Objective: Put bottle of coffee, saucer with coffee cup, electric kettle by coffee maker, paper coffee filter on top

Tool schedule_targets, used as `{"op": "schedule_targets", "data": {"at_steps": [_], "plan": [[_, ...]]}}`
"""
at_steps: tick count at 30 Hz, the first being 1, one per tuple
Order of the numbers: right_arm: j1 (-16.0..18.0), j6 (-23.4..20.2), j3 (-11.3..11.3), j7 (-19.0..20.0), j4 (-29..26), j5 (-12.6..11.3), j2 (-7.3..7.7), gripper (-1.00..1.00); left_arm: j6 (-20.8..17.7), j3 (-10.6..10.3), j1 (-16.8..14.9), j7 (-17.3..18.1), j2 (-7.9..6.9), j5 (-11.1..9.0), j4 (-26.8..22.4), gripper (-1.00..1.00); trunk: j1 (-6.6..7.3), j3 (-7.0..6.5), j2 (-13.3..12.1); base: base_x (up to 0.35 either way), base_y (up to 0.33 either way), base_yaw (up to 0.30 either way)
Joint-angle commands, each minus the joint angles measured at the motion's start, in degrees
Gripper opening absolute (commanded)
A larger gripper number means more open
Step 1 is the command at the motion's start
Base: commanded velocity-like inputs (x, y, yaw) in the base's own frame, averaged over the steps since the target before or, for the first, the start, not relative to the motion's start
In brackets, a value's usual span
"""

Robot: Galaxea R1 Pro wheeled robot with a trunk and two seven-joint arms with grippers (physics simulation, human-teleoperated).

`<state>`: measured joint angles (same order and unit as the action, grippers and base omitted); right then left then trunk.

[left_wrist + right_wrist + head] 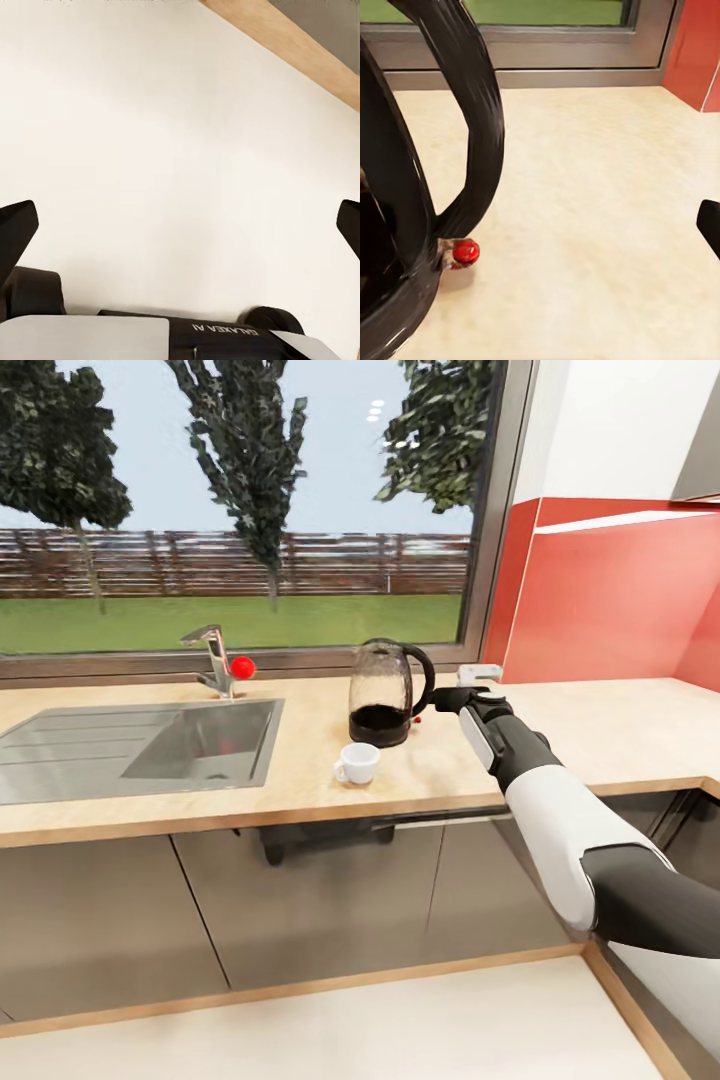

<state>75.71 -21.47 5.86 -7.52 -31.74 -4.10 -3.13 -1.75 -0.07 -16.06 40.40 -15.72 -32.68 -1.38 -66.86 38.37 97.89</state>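
The glass electric kettle (pixel 384 691) with a black base and handle stands on the wooden countertop (pixel 600 730) under the window. A small white coffee cup (pixel 357 763) sits just in front of it, nearer the counter edge. My right gripper (pixel 443 700) reaches in from the right, level with the kettle handle (pixel 480 112) and close beside it, open. One dark fingertip (pixel 709 225) shows to the side of the handle, apart from it. A red switch (pixel 465 252) sits at the handle's foot. My left gripper (pixel 184 225) hangs open over pale floor, holding nothing.
A steel sink (pixel 150 745) with a faucet (pixel 213 658) and a red knob (pixel 242 666) fills the counter's left part. Red backsplash (pixel 610 600) rises at the right. Grey cabinet fronts (pixel 300 920) stand below the counter.
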Motion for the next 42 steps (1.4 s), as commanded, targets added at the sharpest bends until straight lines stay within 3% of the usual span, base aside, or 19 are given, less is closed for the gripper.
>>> {"op": "schedule_targets", "data": {"at_steps": [1, 42], "plan": [[0.0, -0.3, 0.4, -0.5, 0.0, -0.4, 0.02, 1.00, -0.2, 0.0, 0.0, 0.2, -0.01, -0.2, 0.0, 1.00, 0.00, 0.06, 0.0, 0.052, 0.006, 0.000], [0.0, -0.2, 0.4, -0.4, 0.2, -0.5, 0.06, 1.00, -0.2, 0.0, 0.0, 0.2, -0.01, -0.2, 0.0, 1.00, 0.00, 0.06, 0.0, 0.053, 0.005, 0.000]]}}
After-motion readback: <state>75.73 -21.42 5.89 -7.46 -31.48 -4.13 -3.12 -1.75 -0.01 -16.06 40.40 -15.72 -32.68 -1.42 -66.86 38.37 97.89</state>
